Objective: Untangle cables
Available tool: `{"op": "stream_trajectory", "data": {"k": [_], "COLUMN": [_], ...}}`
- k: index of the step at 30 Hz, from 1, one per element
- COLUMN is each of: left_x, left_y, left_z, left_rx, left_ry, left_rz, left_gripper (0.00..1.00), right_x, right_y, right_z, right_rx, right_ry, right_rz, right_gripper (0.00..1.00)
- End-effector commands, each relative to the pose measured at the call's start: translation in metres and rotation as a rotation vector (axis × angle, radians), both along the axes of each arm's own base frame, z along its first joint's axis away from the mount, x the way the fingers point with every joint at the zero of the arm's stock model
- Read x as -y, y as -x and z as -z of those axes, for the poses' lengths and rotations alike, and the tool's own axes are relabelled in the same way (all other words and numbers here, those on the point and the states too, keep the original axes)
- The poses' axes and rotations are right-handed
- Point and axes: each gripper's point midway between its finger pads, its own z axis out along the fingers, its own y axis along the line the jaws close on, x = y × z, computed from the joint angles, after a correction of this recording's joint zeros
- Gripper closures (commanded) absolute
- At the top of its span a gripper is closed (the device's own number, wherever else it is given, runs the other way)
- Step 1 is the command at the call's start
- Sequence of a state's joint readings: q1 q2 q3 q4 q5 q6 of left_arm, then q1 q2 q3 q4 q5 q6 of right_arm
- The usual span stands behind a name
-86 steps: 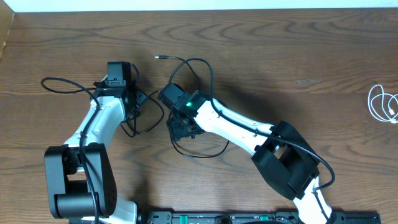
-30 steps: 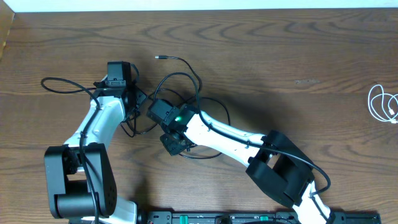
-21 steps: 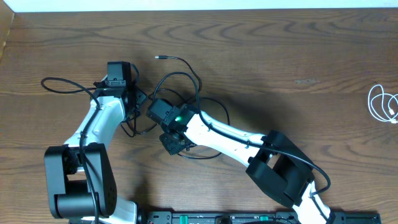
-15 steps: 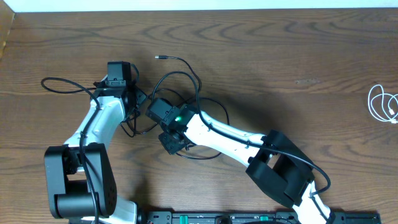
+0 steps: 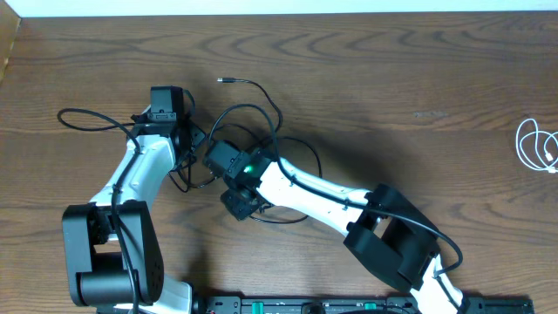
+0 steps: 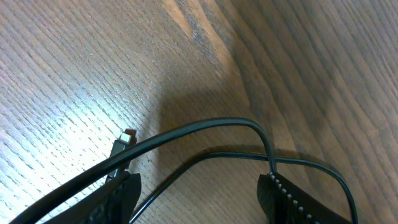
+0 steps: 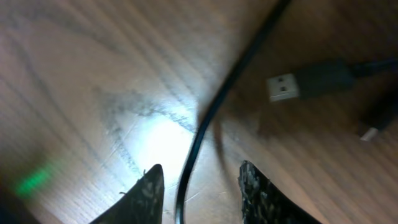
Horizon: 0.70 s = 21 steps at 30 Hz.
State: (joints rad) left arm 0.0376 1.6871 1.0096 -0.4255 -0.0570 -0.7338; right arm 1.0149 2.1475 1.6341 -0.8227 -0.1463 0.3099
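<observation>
Wooden table (image 5: 418, 70) carries one black cable (image 5: 247, 82) and one white cable (image 5: 534, 144).

The long cable (image 6: 224, 122) sprawls across the middle of the table (image 5: 392, 70), its loops between left gripper (image 5: 187, 150) and right gripper (image 5: 237, 206), a strand between each pair of jaws. The short cable (image 5: 534, 144) lies at the far right edge, well apart.

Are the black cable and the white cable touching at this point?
Apart. The overhead view shows the black cable looped left of centre and the white cable coiled at the far right, with a wide gap between them.
</observation>
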Motion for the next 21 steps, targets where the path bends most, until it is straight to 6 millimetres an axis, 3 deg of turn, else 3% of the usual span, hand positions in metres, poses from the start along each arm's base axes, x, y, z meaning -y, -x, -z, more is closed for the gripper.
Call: {"op": "stream_trajectory", "data": {"k": [1, 9, 21], "left_x": [-0.0007, -0.0008, -0.0007], "left_y": [-0.0024, -0.0024, -0.0022], "left_z": [-0.0039, -0.0039, -0.0038], "left_rx": [0.01, 0.01, 0.009], "left_ry": [-0.001, -0.001, -0.001], "left_rz": [-0.006, -0.006, -0.006], "left_gripper": [0.35, 0.35, 0.35], "right_x": [-0.0034, 0.0007, 0.0059], "right_y": [0.0111, 0.0147, 0.0171], "right_z": [-0.0049, -0.0036, -0.0017], "right_rx": [0.001, -0.007, -0.017], "right_ry": [-0.012, 0.007, 0.028], "right_rz": [-0.072, -0.086, -0.085], "right_gripper": [0.72, 0.79, 0.81]}}
